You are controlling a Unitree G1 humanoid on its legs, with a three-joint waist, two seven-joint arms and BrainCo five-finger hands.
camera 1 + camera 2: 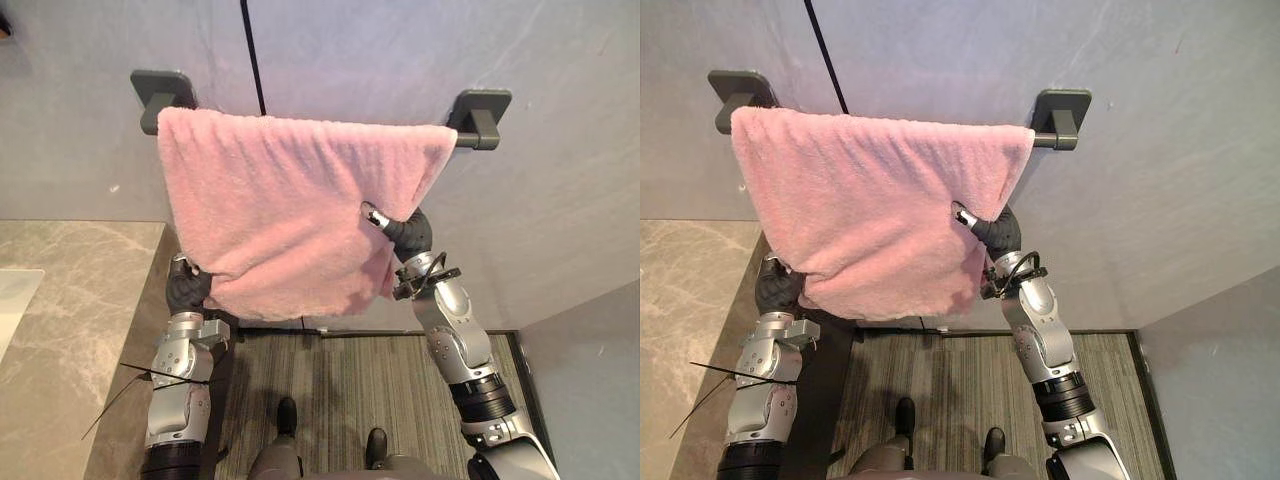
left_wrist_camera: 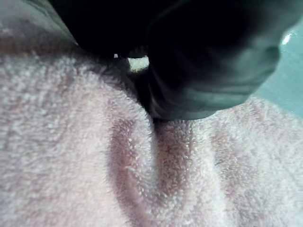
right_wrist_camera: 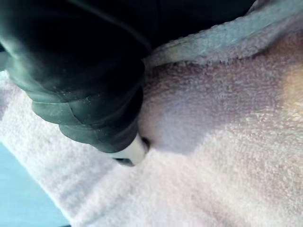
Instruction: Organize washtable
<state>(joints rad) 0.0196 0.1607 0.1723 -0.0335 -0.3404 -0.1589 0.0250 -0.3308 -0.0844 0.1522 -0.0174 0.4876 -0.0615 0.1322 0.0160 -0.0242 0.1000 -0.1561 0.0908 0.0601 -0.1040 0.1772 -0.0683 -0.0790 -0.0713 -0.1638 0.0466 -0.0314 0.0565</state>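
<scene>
In the left eye view a pink towel (image 1: 290, 210) hangs over the grey bar (image 1: 470, 141) across the upper frame, the left hand (image 1: 187, 288) at its lower-left corner, grip impossible to tell, and in the right wrist view the right hand (image 3: 130, 151) pinches the towel mid-frame.

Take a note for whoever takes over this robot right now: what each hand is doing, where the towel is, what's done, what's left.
Left hand: at the lower left corner of the pink towel; the cloth hides its grip.
Right hand: at the towel's right edge, thumb on the front, apparently pinching it.
Towel: draped over the wall-mounted towel bar, with an uneven lower edge.
Done: the towel is on the bar.
Left: probably even out the hang, then release both hands.
</scene>
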